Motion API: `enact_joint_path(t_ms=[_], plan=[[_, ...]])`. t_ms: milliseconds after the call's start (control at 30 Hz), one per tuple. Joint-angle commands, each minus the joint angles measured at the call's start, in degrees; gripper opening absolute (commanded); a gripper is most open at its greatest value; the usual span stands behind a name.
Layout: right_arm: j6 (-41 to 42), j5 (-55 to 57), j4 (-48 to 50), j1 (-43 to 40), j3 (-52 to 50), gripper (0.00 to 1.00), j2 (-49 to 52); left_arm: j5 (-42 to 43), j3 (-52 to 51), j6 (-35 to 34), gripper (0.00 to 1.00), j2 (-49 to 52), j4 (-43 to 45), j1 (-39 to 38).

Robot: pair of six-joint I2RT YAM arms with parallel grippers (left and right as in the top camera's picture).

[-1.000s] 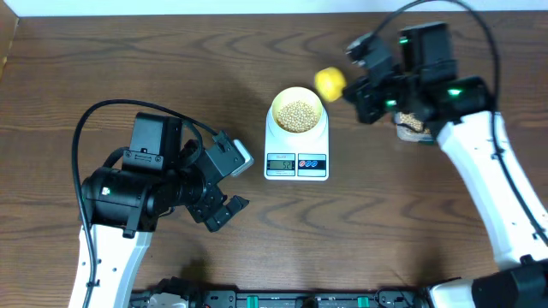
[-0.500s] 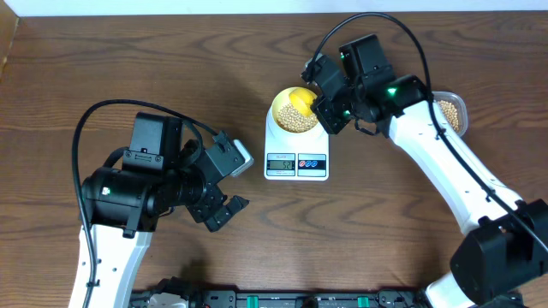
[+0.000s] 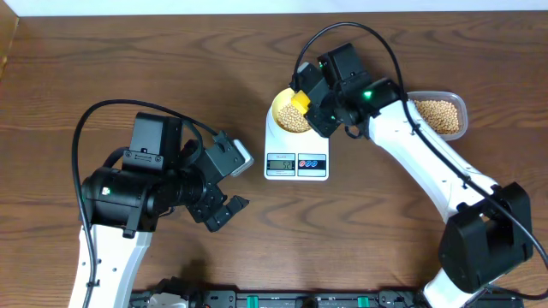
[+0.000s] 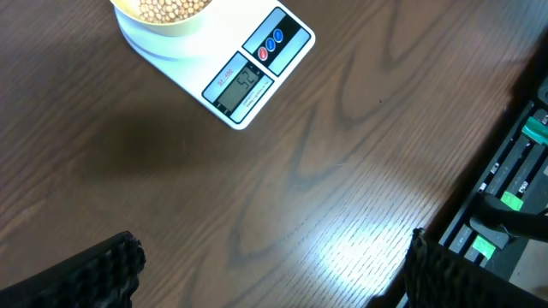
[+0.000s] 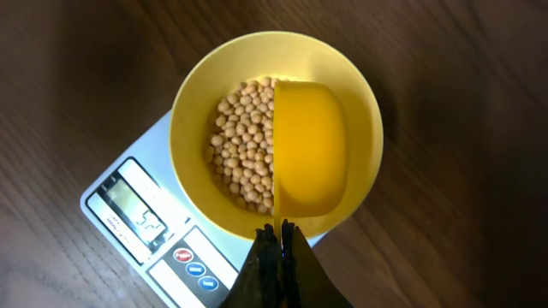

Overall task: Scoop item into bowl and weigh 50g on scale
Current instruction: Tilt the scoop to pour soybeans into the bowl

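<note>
We see right gripper point(image 5: 278, 231) clamped on yellow scoop point(image 5: 310, 145), tipped inside bowl point(image 5: 360, 94) over beans point(image 5: 244, 145). Bowl sits on scale point(image 3: 295, 162), mid-bench point(image 3: 128, 68) toward back edge. Left gripper point(image 3: 224, 212) spread wide near front-left, holding nothing.

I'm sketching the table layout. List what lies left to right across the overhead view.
From the left: left gripper → scale → clear tub of beans. The bowl, scoop and right gripper overlap the scale, so they are left out.
</note>
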Motion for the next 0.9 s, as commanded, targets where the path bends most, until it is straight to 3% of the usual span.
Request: enact_joint_path(t_ms=[0,600,867], plan=[[-1.1,1.8,0.2,0.4,0.8,0.01,1.6,0.1,1.1,1.0,0.99,-0.3,-0.2,0.2],[1.5,-5.6,0.1,0.4,0.7,0.01,2.6,0.1,1.1,1.0,0.99,-0.3,-0.2,0.2],[1.4,0.6,1.4,0.3,0.7,0.01,2.6,0.1,1.1,1.0,0.99,-0.3,-0.2,0.2]])
